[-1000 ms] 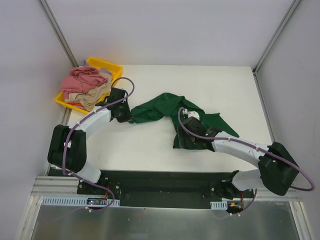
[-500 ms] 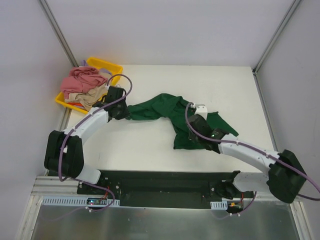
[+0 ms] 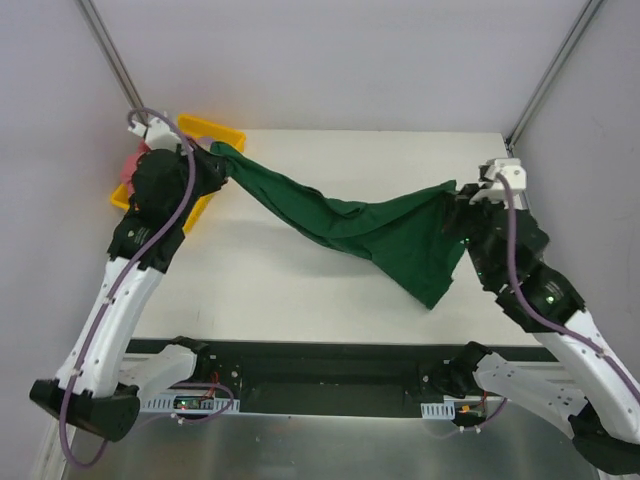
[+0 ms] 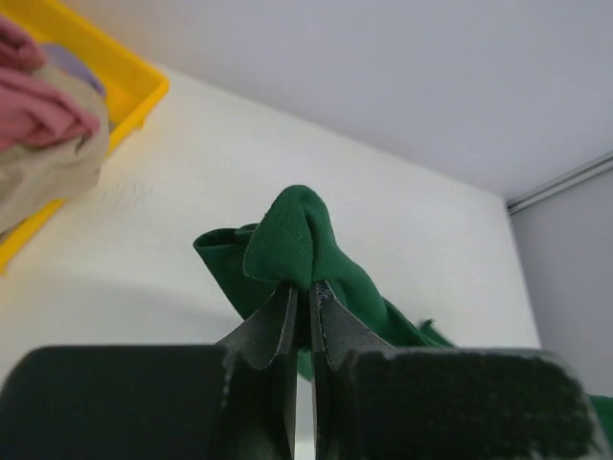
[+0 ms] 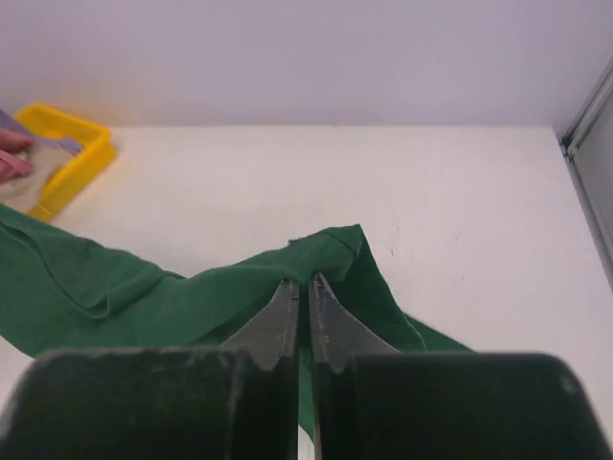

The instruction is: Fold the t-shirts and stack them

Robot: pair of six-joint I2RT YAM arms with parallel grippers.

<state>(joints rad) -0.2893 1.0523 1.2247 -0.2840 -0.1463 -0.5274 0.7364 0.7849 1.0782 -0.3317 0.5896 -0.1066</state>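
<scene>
Green shirt (image 3: pixel 370 225) hangs between your left claw (image 4: pixel 302 287) and right claw (image 5: pixel 304 281), both pinching small bunches; pull wider and one may slip.

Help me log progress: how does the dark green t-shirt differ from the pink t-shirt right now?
The dark green t-shirt hangs stretched between the left gripper and right gripper; the pink t-shirt lies crumpled in the yellow tray. The green one is pinched at two ends; no gripper touches the pink one. Neither is folded.
</scene>
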